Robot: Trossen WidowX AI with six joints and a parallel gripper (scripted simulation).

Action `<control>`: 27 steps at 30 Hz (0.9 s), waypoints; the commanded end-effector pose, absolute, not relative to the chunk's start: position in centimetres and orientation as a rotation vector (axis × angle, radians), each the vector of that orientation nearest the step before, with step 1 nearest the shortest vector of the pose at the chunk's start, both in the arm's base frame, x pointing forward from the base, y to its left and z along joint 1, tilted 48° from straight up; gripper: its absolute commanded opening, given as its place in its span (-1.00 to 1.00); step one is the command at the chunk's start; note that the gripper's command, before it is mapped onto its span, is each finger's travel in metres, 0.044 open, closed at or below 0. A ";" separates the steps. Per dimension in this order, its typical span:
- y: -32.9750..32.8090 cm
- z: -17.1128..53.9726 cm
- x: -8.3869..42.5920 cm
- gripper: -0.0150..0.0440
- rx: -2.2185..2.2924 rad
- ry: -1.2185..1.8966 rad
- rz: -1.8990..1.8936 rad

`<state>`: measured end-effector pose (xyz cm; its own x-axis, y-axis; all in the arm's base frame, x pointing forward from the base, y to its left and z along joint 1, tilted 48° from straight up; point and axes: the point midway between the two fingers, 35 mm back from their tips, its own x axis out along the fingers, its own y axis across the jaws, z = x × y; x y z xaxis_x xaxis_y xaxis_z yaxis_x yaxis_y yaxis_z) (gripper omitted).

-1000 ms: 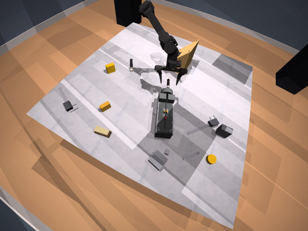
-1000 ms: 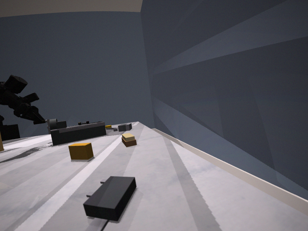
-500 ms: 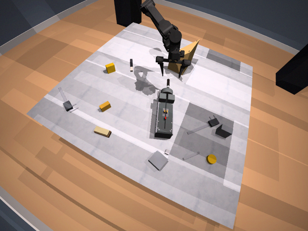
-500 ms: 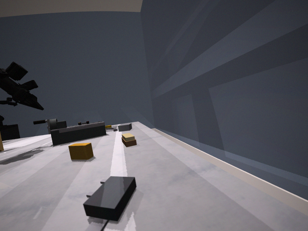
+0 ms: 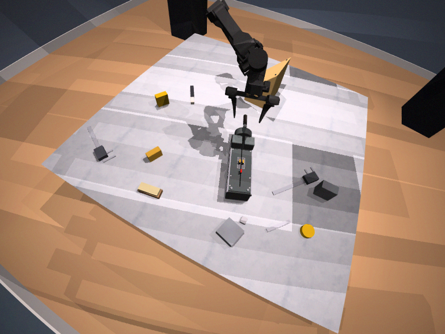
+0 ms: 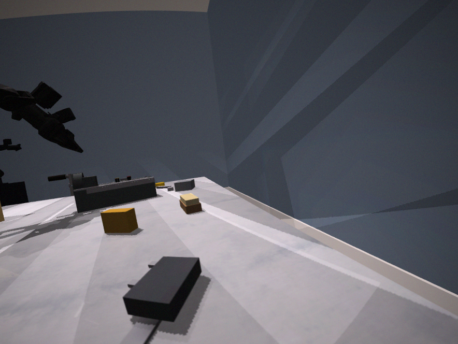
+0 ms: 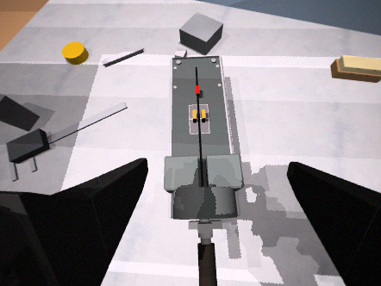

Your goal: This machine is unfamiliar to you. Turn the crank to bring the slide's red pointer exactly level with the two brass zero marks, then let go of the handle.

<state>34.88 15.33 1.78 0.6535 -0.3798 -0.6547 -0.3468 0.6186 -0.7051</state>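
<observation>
The dark machine [image 5: 233,179] [image 6: 114,196] [image 7: 183,142] stands on the table. Its crank handle [image 5: 245,120] [image 6: 57,177] [image 7: 207,263] sticks out from the round hub [image 5: 242,132] [image 6: 77,178] [image 7: 204,202] at the end nearest the arm, at the top of its turn. The slide's red pointer [image 5: 240,171] [image 7: 197,90] is not level with the two brass zero marks [image 5: 240,162] [image 7: 199,115]; it sits beyond them, on the side away from the crank. My gripper [image 5: 246,119] [image 6: 82,151] [image 7: 215,166] is open and empty, above the handle and touching nothing.
A tan wedge-shaped block [image 5: 276,80] stands close behind the gripper. Yellow blocks [image 5: 161,98] [image 5: 153,153] [image 6: 119,220], a two-layer block [image 5: 150,189] [image 6: 190,203] [image 7: 358,69], a grey plate [image 5: 230,232], a dark block [image 5: 325,190] and a yellow disc [image 5: 307,231] [image 7: 75,52] lie around the machine.
</observation>
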 end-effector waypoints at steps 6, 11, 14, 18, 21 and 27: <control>16.5 0.6 39.8 1.00 -0.932 0.866 -0.106; 16.6 -0.1 41.1 1.00 -0.931 0.861 -0.129; 15.3 -1.4 41.2 1.00 -0.931 0.861 -0.129; 12.9 -3.5 41.2 1.00 -0.932 0.861 -0.130; 12.1 -4.2 41.1 1.00 -0.933 0.860 -0.130; 12.1 -4.2 41.1 1.00 -0.933 0.860 -0.130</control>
<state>41.12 11.91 -4.23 0.6638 -0.4577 -0.5915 -0.2488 0.6106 -0.7518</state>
